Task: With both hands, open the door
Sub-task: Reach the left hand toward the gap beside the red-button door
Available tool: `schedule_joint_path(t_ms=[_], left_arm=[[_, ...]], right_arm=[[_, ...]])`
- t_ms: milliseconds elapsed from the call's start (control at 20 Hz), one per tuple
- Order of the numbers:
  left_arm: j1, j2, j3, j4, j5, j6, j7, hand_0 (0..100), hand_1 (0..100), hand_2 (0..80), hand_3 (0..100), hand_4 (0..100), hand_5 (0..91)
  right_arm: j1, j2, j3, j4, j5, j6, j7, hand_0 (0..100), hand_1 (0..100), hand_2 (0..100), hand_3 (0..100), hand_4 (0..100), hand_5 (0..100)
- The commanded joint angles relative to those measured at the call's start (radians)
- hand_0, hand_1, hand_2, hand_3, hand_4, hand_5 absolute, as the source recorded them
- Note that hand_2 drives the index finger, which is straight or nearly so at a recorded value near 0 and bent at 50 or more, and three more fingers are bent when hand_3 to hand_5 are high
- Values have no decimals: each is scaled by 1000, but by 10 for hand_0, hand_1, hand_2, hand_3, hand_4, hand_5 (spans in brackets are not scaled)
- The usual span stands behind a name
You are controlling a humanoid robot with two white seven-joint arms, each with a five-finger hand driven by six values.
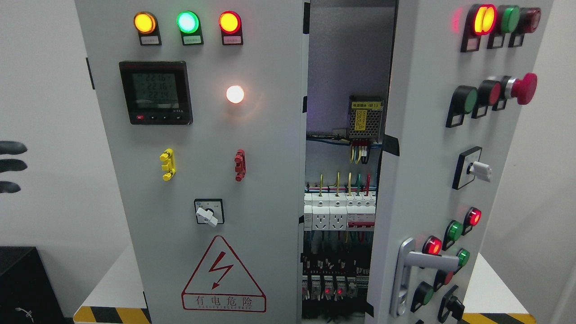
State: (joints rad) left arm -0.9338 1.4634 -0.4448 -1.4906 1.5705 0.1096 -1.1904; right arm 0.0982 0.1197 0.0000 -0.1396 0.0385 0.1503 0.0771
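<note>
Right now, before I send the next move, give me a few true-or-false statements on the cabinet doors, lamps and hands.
1. The right door is swung partly open, showing wiring and breakers inside. True.
2. The left door is wide open. False: it looks closed or nearly closed, its panel facing the camera.
3. A robot hand grips the silver door handle. False: nothing touches it, and only a hand's fingertips are in view, at the left edge.
4. The left door's top row shows yellow, green and red lamps lit. True.
</note>
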Motion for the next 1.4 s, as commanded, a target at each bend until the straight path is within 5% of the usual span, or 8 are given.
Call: schedule_joint_path(t_ms=[0,150,300,451,1102,1352], left_arm=[[-635,-49,-1014,-82,-38,10,6,0,0,0,0,0,0],[-749,-110,-1166,-82,-33,10,75,0,0,0,0,0,0],[-786,-190,-1232,-77,-17,9,172,0,0,0,0,0,0],[-816,-262,-1275,-77,46,2,213,0,0,0,0,0,0],[-925,-564,-1273,-62,226,2,216,0,0,0,0,0,0],[-916,-702,-1224,-8,230,1,229,0,0,0,0,0,0]], right_arm=[[0,0,-18,0,0,0,0,0,0,0,0,0,0],[0,0,-18,0,0,0,0,0,0,0,0,0,0],[0,0,-18,0,0,0,0,0,0,0,0,0,0],[0,0,-18,0,0,0,0,0,0,0,0,0,0],[0,0,-18,0,0,0,0,0,0,0,0,0,0],[0,0,-18,0,0,0,0,0,0,0,0,0,0]])
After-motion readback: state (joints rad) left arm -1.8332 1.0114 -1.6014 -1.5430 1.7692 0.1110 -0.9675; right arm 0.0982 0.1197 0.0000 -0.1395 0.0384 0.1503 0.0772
